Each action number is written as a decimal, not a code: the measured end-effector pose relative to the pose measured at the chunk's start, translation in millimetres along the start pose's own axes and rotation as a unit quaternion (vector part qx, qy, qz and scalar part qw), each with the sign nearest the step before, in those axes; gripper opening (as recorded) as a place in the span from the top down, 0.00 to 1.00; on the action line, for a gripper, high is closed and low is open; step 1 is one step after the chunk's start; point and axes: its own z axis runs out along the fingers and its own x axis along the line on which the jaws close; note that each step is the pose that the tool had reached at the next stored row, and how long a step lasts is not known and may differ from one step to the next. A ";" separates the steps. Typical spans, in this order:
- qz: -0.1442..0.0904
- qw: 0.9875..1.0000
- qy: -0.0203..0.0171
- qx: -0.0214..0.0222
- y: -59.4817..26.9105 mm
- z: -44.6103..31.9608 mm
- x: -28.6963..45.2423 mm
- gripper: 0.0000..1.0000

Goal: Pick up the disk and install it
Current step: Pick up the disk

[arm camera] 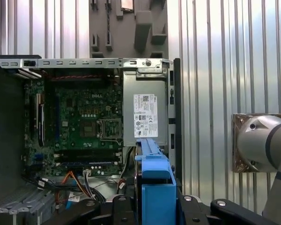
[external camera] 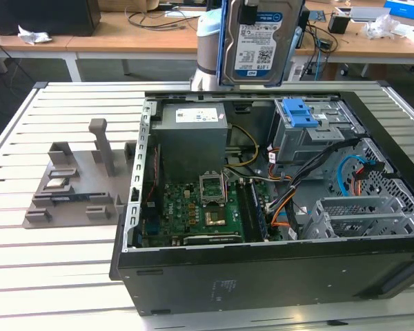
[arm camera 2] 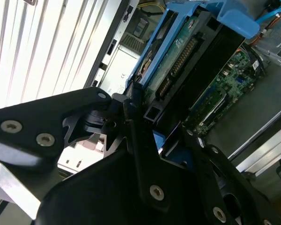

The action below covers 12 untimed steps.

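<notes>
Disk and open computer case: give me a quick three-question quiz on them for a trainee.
1. True or false: the disk lies flat inside the case.
2. What does the tool grip? A) a cable B) the disk C) nothing
3. Fill in: the disk's plastic rails are coloured ____.
Key: 1 false, it is held upright above the case; 2 B; 3 blue.
</notes>
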 end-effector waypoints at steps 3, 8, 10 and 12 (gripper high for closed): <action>0.000 1.000 0.000 0.000 -4.0 -0.2 2.9 0.63; 0.000 1.000 0.000 0.000 -10.1 -0.5 7.1 0.63; 0.000 1.000 0.000 0.000 -11.8 -0.5 8.2 0.63; 0.000 1.000 0.000 0.000 -14.6 -0.7 10.2 0.63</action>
